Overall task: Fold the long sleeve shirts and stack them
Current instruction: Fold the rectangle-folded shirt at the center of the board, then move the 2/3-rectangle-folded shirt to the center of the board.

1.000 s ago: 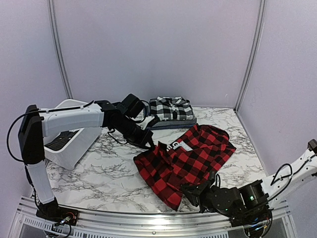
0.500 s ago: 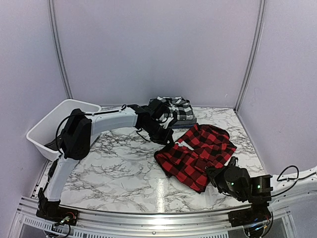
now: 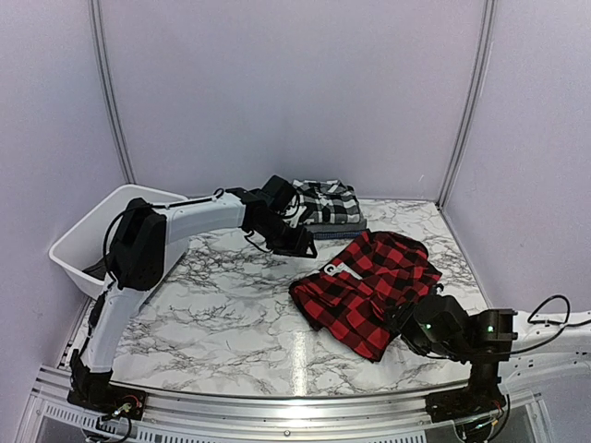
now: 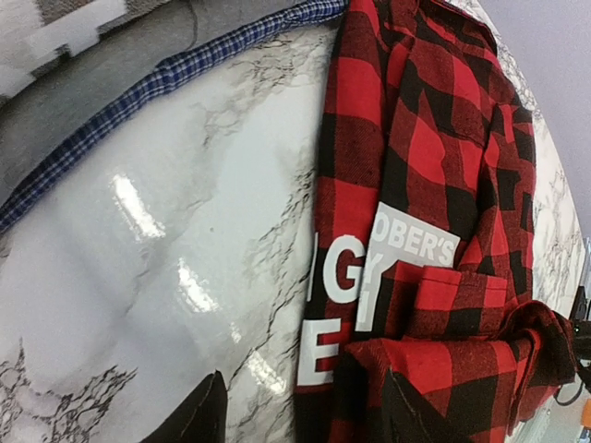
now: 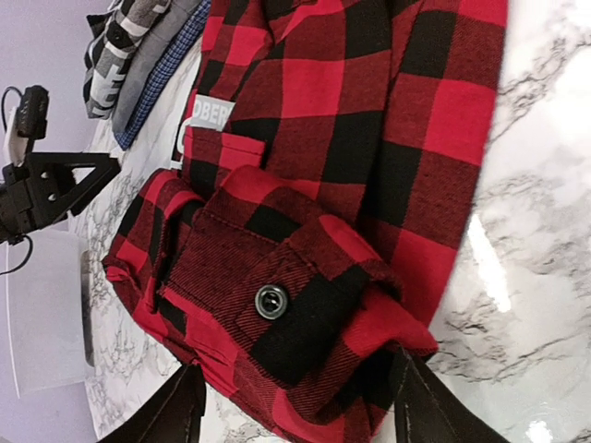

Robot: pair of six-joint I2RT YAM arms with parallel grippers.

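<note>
Top view: a marble desk (image 3: 212, 305) between lilac walls. The red-and-black shirt (image 3: 369, 286) lies folded right of centre, the folded stack (image 3: 321, 205) at the far edge. My left gripper (image 3: 303, 247) has backed off the shirt.

Left wrist: jaws apart and empty, white print on the shirt partly readable.

Right wrist: right gripper (image 5: 300, 369) spread and empty, a buttoned cuff (image 5: 277, 295) just ahead.

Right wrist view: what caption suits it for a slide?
Open right gripper at the buttoned cuff of the red-and-black check shirt.
</note>
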